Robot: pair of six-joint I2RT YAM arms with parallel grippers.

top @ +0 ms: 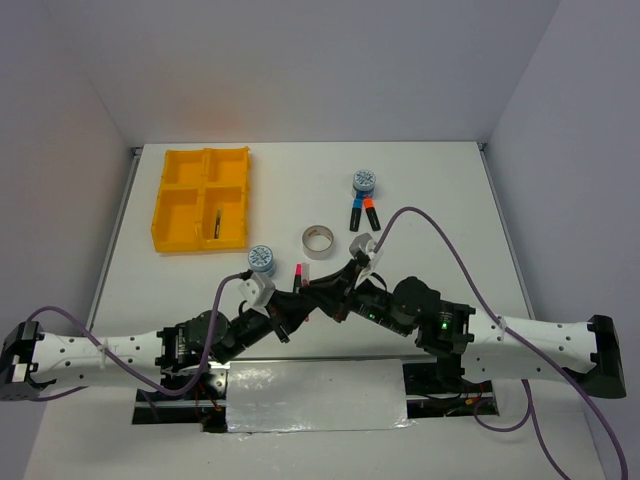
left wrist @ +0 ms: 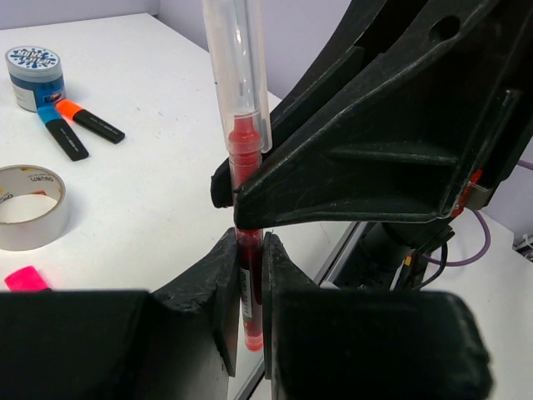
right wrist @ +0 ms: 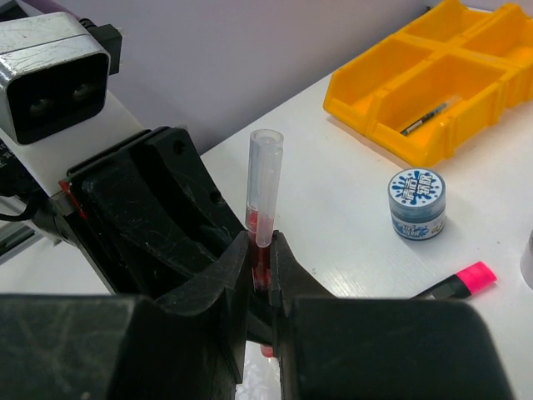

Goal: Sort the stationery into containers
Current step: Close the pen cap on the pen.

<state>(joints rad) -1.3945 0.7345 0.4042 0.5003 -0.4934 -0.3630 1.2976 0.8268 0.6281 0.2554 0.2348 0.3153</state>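
A red pen (left wrist: 246, 150) with a clear cap stands upright above the table's near middle, gripped by both hands. My left gripper (left wrist: 250, 254) is shut on its lower barrel. My right gripper (right wrist: 264, 250) is shut on the same pen (right wrist: 265, 196), just above the left one. In the top view the two grippers, left (top: 300, 303) and right (top: 335, 290), meet nose to nose. The yellow tray (top: 158, 215) lies at the far left, with a thin dark pen (top: 214, 222) in its near right compartment.
On the table lie a blue-white jar (top: 262, 259), a pink-capped highlighter (top: 299, 274) and a silver-grey tape ring (top: 320, 241). Farther right are a second jar (top: 364, 182) and blue-capped (top: 355, 215) and orange-capped (top: 370, 213) highlighters. Foil tape (top: 315, 395) covers the near edge.
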